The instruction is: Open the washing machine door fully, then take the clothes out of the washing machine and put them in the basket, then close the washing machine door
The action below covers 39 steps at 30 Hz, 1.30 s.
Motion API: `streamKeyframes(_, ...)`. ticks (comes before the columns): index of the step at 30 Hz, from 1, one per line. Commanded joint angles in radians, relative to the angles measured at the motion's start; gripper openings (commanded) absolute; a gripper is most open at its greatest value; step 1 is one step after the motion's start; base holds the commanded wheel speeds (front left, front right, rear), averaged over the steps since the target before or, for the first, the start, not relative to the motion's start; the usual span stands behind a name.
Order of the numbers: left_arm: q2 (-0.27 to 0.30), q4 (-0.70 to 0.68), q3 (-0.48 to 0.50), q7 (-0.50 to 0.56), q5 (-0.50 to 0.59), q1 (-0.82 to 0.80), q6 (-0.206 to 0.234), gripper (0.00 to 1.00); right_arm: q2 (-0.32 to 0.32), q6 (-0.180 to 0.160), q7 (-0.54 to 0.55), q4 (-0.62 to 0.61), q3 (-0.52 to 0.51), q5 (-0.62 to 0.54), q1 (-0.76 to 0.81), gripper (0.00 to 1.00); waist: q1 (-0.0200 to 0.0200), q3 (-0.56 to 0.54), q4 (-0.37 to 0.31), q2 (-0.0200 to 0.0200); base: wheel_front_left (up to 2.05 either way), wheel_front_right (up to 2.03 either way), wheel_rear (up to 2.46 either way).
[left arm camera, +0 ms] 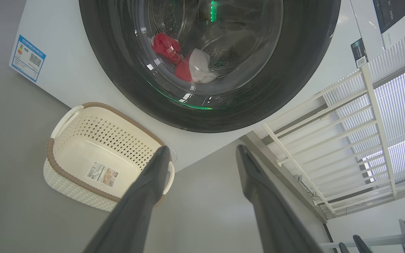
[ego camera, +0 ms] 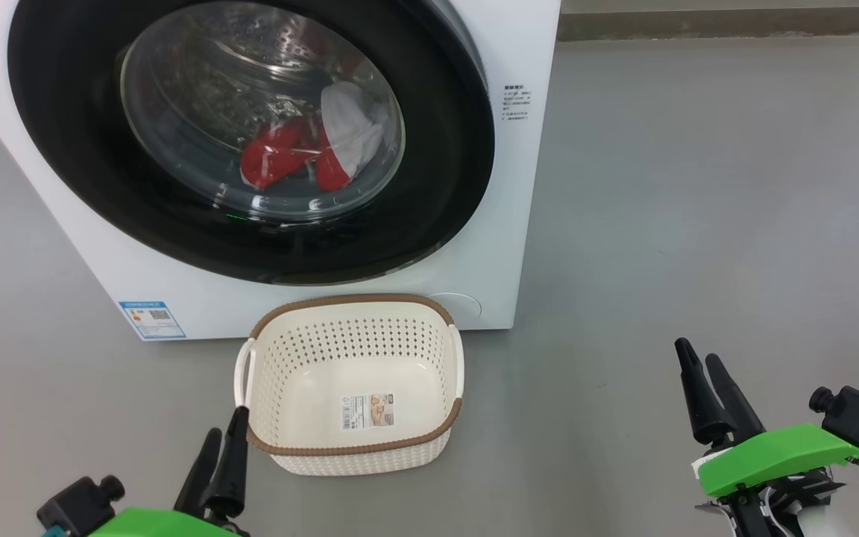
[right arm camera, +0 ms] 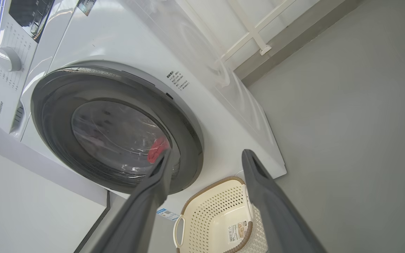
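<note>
Closest to me, 2 arms hang low over the grey floor [ego camera: 698, 186]. The basket [ego camera: 351, 298] sits between them, upright and empty but for a paper label on its bottom. Its far rim lies close against the foot of the washing machine [ego camera: 508, 224]. It looks light, so a knock could slide it. The left end effector [ego camera: 227, 421] has its fingers spread with nothing between them, tips just beside the basket's near left corner. The right end effector [ego camera: 696, 352] is likewise parted and empty, well apart from the basket on the other side.

Behind the basket, the washing machine door [ego camera: 429, 194] looks shut, flush against the white front, so opening it is the 1st job. The wide black rim is glossy and hard, likely slippery to pinch. I judge the door will be stiff on its latch and fairly heavy on the swing. I cannot pick out a handle for certain. In the right wrist view the rim's outer edge stands proud of the front, so hooking a finger behind that edge seems the likeliest hold — not the bulging glass, which should not be struck.

Farthest in, through the glass, the clothes [ego camera: 288, 153] lie low in the drum [ego camera: 198, 67] — red pieces with 1 white piece bunched against them. They should be soft, limp and light, trailing when lifted. A pinch on a raised fold, 1 piece at a time, ought to serve.
</note>
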Motion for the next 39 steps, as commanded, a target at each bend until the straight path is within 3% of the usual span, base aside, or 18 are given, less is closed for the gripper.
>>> streamKeyframes(1, 0.017, -0.032, 0.012, -0.014, 0.036, -0.054, 0.006, 1.0, -0.012, 0.0, -0.017, -0.032, 0.013, -0.041, -0.051, 1.0, -0.0001, 0.0, 0.0, 0.0, 0.0, 0.0, 0.0)
streamKeyframes(39, 0.031, -0.062, -0.029, -0.127, 0.474, -0.098, 0.03, 1.0, -0.023, 0.0, -0.129, -0.089, 0.067, -0.494, -0.105, 1.0, -0.0001, -0.002, 0.004, 0.0, 0.0, 0.0, 0.0)
